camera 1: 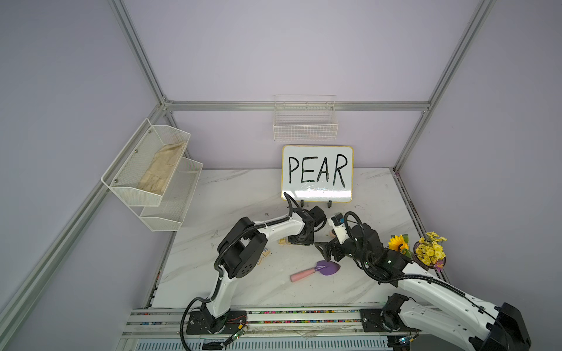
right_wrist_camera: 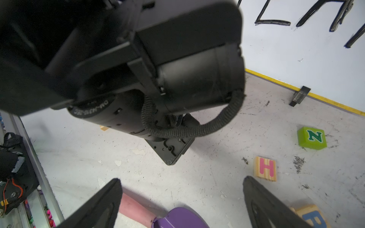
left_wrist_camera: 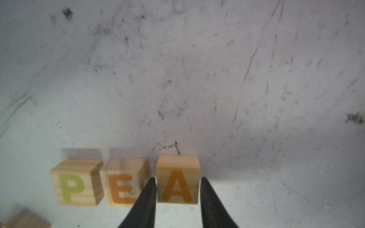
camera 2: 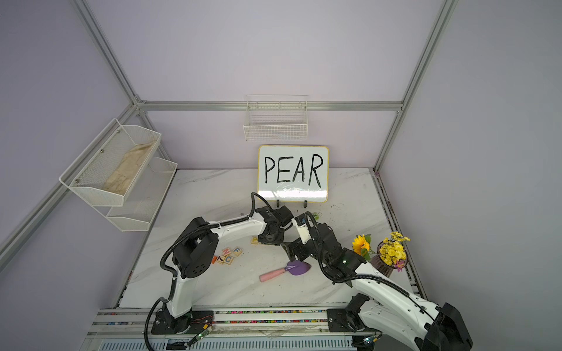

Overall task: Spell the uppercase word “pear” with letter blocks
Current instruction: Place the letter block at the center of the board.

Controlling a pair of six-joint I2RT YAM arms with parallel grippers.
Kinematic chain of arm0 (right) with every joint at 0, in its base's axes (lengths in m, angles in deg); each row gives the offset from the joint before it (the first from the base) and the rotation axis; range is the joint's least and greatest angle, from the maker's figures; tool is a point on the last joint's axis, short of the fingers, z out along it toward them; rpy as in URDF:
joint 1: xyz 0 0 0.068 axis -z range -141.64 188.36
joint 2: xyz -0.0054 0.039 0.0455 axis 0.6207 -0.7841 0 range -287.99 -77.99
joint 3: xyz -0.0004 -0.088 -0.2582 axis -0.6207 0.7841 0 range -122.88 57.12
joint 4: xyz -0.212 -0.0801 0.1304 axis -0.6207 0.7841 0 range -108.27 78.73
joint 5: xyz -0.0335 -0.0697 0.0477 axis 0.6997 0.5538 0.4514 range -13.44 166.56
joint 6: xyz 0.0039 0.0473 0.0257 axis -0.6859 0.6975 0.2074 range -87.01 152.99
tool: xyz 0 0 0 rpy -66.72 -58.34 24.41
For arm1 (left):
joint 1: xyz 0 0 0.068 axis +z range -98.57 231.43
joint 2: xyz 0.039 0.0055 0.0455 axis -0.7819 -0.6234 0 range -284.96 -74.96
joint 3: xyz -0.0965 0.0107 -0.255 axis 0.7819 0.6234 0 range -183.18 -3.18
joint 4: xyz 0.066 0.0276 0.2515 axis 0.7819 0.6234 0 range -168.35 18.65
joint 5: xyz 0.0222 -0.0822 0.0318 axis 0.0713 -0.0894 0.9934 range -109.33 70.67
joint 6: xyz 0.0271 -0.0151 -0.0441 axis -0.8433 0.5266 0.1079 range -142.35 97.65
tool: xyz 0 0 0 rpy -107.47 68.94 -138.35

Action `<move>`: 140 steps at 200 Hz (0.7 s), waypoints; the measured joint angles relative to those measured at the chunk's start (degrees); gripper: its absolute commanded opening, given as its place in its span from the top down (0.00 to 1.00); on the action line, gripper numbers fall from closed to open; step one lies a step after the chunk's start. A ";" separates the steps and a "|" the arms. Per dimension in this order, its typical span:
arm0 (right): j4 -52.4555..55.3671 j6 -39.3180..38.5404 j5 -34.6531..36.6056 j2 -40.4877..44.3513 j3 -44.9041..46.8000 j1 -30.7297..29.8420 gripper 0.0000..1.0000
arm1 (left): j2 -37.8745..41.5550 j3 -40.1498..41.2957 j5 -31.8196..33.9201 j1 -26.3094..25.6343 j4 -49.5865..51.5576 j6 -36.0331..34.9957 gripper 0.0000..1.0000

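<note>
**Letter blocks [left_wrist_camera: 123,183]: P, E and A in line, R waiting**

The left gripper [left_wrist_camera: 177,178] points down at the row on the marble table [left_wrist_camera: 197,79]. The A block [left_wrist_camera: 177,163] rests on the table between its jaws. The black fingertips [left_wrist_camera: 151,183] stand a sliver off the block's sides, so the jaws look slightly parted rather than pinching. Just outside one jaw sits the E block [left_wrist_camera: 122,183], almost touching that finger. The P block [left_wrist_camera: 76,183] is beyond it.

The right gripper [right_wrist_camera: 181,178] hangs empty, jaws wide apart. A purple trowel [right_wrist_camera: 177,219] lies below the gap between them. Just outside one jaw, half cut off by the frame edge, is the blue-lettered R block [right_wrist_camera: 311,218].

The likeliest slip is at the row. One finger fills the narrow gap between E and A, so a wider opening or a tilted lift could shove E or drag A askew. Reaching for R, the right jaws could catch the trowel. They could also meet the left wrist, which hangs directly ahead of them.
</note>
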 measured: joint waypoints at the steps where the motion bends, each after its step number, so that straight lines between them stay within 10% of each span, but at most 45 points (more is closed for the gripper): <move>1: 0.00 0.00 0.02 0.00 0.00 0.00 0.03 | 0.00 0.00 0.00 0.00 0.00 0.00 0.63; 140: 0.00 0.00 2.12 0.02 0.63 0.00 0.03 | 0.00 0.00 -0.44 0.00 0.02 1.60 0.66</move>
